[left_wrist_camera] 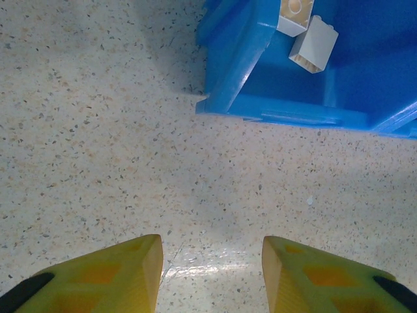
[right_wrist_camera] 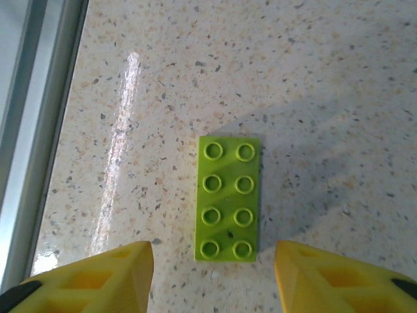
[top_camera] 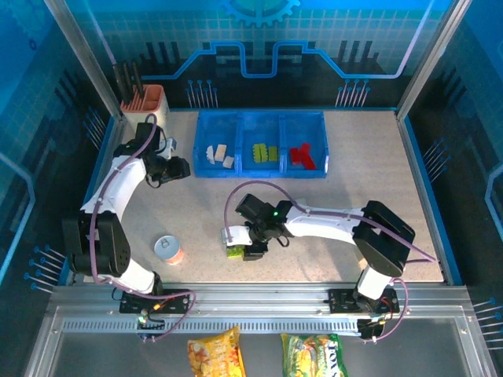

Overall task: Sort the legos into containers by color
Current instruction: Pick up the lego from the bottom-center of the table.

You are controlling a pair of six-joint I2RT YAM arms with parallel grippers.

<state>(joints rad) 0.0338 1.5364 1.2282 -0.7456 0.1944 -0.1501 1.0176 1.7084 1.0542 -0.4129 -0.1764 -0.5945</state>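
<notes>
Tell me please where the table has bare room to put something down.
Free: the wide strip between the blue tray and the right arm, and the patch between tray, can and left arm. Crowded: around the green lego at the right tool, and the holder corner.

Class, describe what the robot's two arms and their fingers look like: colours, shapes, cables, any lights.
The left arm and right arm have white links and bulky black joints. A greyish-purple cable loops along each. A small green light glows near the right arm's wrist. The fingers are yellow wedges with recessed panels and black trim.
</notes>
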